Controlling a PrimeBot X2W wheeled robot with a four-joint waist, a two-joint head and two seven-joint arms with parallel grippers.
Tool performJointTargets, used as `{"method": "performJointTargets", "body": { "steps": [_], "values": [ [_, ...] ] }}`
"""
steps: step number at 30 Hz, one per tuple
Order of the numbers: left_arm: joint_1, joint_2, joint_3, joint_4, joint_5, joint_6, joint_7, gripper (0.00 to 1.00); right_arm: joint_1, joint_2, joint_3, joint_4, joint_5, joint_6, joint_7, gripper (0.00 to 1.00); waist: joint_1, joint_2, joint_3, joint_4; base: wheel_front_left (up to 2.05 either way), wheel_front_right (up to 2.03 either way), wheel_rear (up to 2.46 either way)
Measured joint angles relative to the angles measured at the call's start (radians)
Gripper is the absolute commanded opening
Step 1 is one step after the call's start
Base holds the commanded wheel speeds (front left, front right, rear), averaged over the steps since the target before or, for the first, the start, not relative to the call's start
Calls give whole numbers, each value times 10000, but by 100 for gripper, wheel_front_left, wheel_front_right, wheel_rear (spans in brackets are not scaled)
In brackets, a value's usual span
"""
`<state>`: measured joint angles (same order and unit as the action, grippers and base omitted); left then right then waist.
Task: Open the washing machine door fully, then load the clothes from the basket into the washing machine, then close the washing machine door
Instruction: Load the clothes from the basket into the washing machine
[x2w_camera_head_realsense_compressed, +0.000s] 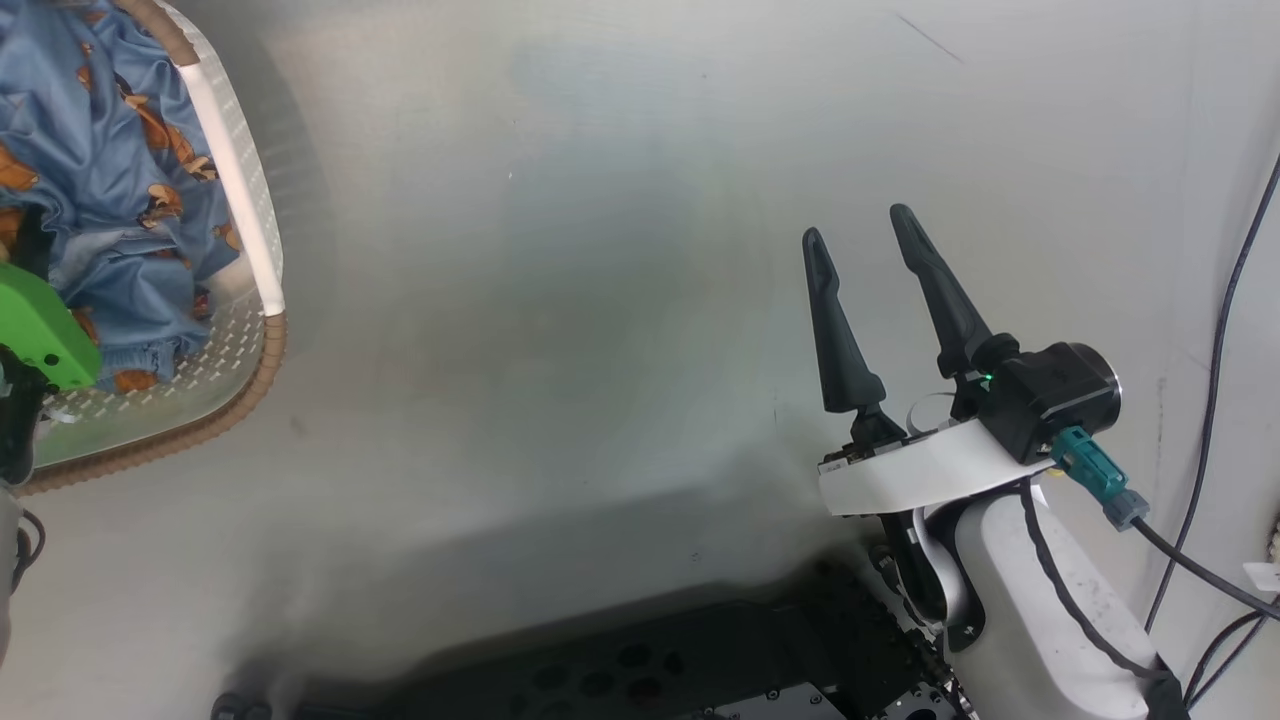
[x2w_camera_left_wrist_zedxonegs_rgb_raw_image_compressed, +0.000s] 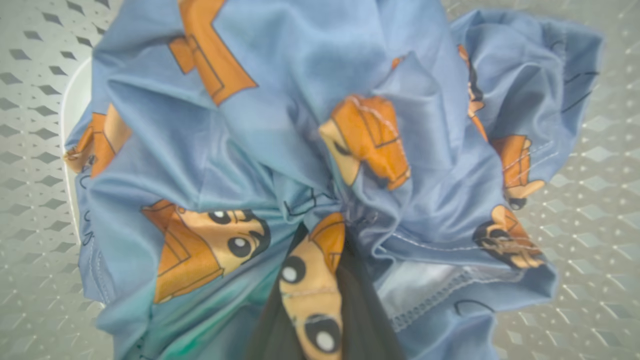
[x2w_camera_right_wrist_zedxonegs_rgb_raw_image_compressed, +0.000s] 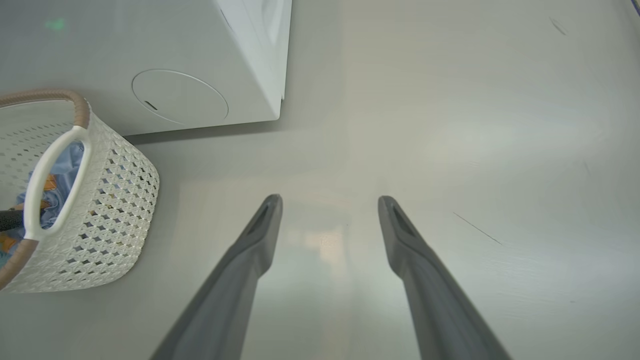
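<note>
The basket (x2w_camera_head_realsense_compressed: 245, 230) sits on the floor (x2w_camera_head_realsense_compressed: 620, 300) at ten o'clock in the head view. The clothes (x2w_camera_head_realsense_compressed: 110, 170) are heaped inside it, blue folds with orange cartoon prints. The left gripper (x2w_camera_left_wrist_zedxonegs_rgb_raw_image_compressed: 325, 240) is down in the basket. In its wrist view the cloth bunches tight around the two dark fingers at six o'clock and a strip of it runs between them, so the jaws look closed on the clothes, though the folds hide the tips. The perforated basket bottom shows past the bundle at three and nine o'clock. The right gripper (x2w_camera_head_realsense_compressed: 856, 225) hangs at four o'clock in the head view, well apart from the basket, its jaws spread wide and holding nothing above bare floor. In the right wrist view the basket stands at nine o'clock, with a white corner of the washer (x2w_camera_right_wrist_zedxonegs_rgb_raw_image_compressed: 175, 50) near it at eleven o'clock. Dark cables (x2w_camera_head_realsense_compressed: 1215, 380) trail at three o'clock in the head view.
</note>
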<state>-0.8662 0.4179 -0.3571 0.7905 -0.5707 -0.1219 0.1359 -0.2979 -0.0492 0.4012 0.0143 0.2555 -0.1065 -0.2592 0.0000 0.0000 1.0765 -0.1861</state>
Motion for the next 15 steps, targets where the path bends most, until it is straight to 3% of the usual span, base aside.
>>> {"method": "performJointTargets", "body": {
  "steps": [15],
  "values": [
    [408,-491,25,474,-102,0,-2263,0,-412,-2,-424,364,-19,4,0,100,0,0,-1143,300,0,0,0]
  ]
}}
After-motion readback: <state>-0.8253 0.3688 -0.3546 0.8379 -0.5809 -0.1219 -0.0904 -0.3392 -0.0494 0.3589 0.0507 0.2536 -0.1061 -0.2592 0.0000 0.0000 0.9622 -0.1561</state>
